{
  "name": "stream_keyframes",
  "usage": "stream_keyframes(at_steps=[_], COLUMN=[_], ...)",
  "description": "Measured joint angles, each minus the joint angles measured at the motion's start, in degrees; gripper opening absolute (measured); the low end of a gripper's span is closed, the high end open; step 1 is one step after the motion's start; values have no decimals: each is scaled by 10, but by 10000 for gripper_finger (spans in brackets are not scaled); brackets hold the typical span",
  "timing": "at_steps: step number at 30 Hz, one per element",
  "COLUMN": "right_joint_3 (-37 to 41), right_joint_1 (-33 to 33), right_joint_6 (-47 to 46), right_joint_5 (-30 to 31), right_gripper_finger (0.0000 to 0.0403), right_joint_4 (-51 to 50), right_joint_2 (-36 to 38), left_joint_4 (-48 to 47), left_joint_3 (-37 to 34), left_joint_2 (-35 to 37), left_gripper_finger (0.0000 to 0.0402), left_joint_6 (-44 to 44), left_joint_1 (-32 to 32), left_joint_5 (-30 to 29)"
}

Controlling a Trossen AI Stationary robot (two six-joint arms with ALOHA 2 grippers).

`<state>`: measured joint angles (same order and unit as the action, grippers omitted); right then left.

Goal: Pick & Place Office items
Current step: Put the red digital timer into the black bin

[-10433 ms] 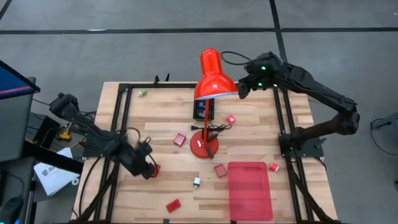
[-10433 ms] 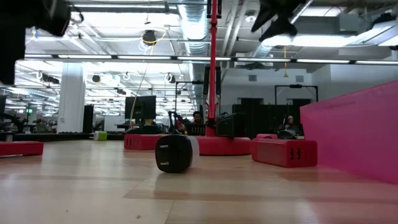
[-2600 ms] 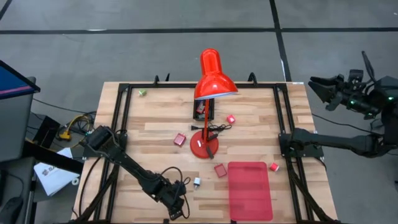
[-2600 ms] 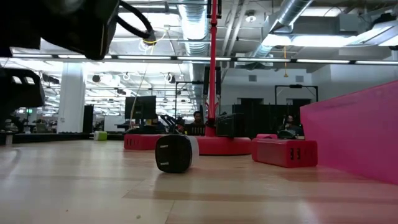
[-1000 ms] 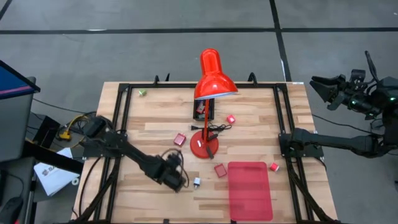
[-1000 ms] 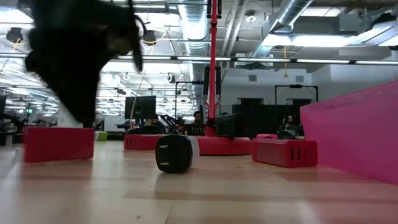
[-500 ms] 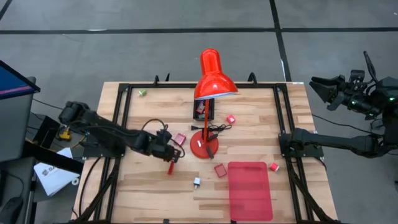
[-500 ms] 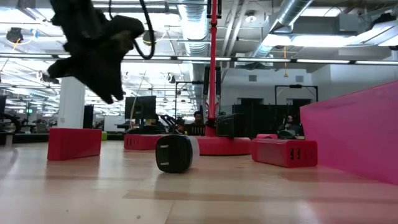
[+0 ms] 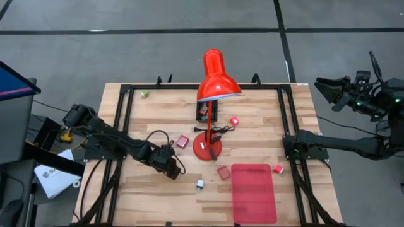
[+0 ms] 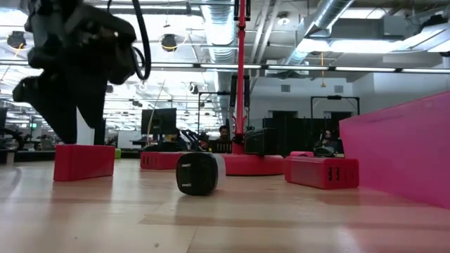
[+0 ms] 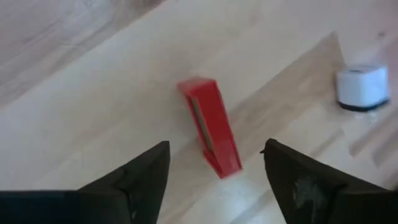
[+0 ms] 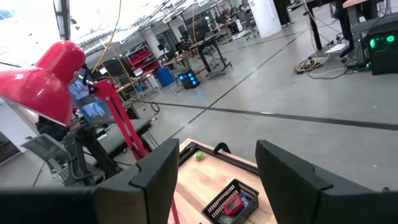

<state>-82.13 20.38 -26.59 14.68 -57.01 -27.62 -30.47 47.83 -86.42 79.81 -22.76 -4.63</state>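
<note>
A red block [image 11: 209, 127] lies on the wood; in the low view this block [image 10: 84, 161] rests on its long side. My left gripper [image 11: 214, 186] hangs open just over it, one finger on each side, touching nothing; from above, the left gripper [image 9: 168, 166] covers the block. A white-silver piece [image 11: 362, 87] stands close by, shown also in the high view [image 9: 199, 184]. Other red pieces [image 9: 182, 141] [image 9: 223, 172] [image 9: 278, 169] lie scattered. My right gripper [image 12: 214, 180] waits open, raised beyond the table's right edge [image 9: 325, 88].
The tall red lamp [image 9: 214, 75] stands mid-table on its round base [image 9: 203, 149], with a black basket [image 9: 206, 110] behind it. A flat red tray [image 9: 254, 192] lies near the front right. A green piece [image 9: 144, 94] sits at the far left. Black frame rails [image 9: 124, 126] run along the table's sides.
A second ago my left gripper was low at the red block. It then rose and swung toward the table's far-left, leaving the block on the wood. Since then it has come back down over the block, still open. The block has stayed put for the last half second.
</note>
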Motion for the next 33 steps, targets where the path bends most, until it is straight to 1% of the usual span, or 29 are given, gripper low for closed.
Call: stream_keyframes(at_steps=[3, 6, 17, 24, 26, 33], right_joint_3=[0, 0, 0, 0, 0, 0], right_joint_1=[0, 0, 0, 0, 0, 0], right_joint_6=[0, 0, 0, 0, 0, 0], right_joint_5=[2, 2, 2, 2, 2, 2], right_gripper_finger=[207, 207, 207, 207, 207, 207], right_joint_4=[0, 0, 0, -1, -5, -14], right_joint_2=[0, 0, 0, 0, 0, 0], left_joint_4=[12, 17, 66, 58, 58, 59], left_joint_3=[0, 0, 1, 2, 1, 1], left_joint_2=[-18, -34, -86, -86, -86, -86], left_gripper_finger=[258, 253, 204, 157, 140, 67], left_joint_6=[0, 0, 0, 2, 2, 1], left_joint_1=[5, 7, 24, 41, 47, 67], left_joint_5=[-8, -10, -13, -15, -29, -30])
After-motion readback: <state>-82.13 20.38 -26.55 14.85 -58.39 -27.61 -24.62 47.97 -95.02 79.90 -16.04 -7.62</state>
